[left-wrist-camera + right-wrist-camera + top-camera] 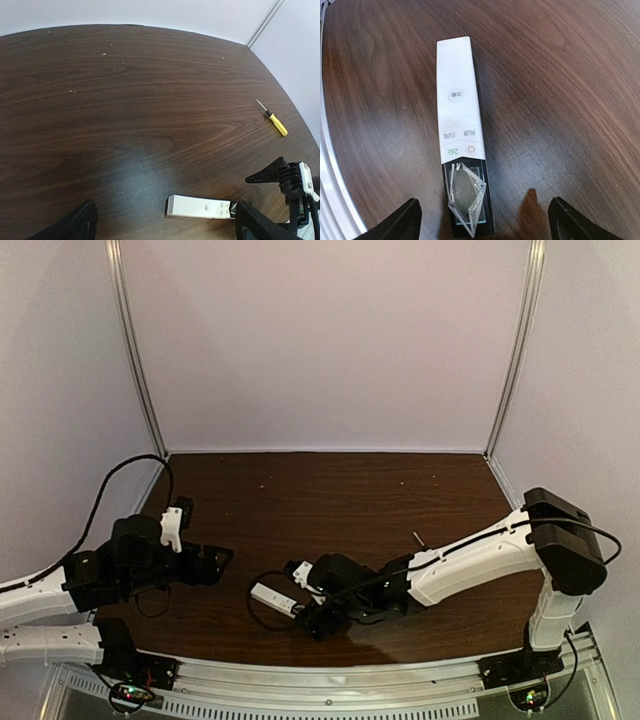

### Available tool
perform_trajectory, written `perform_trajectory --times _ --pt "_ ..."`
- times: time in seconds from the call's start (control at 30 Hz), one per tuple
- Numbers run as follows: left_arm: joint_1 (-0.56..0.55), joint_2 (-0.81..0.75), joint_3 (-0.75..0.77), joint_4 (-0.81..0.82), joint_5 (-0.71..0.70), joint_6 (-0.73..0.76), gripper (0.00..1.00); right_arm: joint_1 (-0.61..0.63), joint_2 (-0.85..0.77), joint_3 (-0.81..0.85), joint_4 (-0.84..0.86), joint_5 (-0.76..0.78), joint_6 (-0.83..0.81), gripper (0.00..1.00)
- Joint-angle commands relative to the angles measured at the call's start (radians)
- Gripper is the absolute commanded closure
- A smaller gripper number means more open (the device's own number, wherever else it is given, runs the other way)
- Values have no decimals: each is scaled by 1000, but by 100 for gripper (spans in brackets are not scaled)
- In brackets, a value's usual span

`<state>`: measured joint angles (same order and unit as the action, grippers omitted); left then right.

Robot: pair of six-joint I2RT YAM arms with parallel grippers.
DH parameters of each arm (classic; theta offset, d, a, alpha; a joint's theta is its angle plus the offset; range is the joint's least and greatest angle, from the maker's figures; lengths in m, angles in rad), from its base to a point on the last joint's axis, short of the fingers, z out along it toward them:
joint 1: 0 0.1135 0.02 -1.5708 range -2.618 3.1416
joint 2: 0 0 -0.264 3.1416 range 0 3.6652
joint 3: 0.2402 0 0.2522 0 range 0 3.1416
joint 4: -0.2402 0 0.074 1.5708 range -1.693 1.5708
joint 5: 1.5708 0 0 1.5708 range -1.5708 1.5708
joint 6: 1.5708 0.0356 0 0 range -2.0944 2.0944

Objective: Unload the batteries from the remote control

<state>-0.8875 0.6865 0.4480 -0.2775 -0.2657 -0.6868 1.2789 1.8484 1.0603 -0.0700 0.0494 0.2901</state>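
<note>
White remote control (pixel 459 125) lies buttons-up on brown tabletop (pixel 560 75); underside hidden. Crumpled clear film (pixel 465 192) partly veils its dark end, which top view hides under right arm. Right tool (pixel 485 200) spread wide astride that end, gripping nothing. Left tool (pixel 165 204) also spread, empty; fingertips in view at bottom of frame.
</note>
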Motion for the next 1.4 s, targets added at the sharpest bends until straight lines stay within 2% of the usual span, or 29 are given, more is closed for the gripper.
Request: perform_trajectory --times 0.0,0.4,0.87,1.07,1.27,1.37 --pt "-5 -32 -32 -31 1 -15 3 6 38 48 -16 46 -10 12" --pt "-5 -122 -59 -121 -10 -42 3 0 187 234 -103 22 -38 20" --pt "-5 -145 -69 -152 -46 -46 2 -53 282 328 -134 -77 -25 39" --pt "-5 -145 -56 -152 -50 -43 3 -54 309 368 -160 -87 -33 42" --pt "-5 -143 -43 -151 -47 -39 3 -56 338 434 -197 -85 -35 39" --pt "-5 -142 -39 -150 -47 -37 3 -62 351 456 -215 -83 -35 41"
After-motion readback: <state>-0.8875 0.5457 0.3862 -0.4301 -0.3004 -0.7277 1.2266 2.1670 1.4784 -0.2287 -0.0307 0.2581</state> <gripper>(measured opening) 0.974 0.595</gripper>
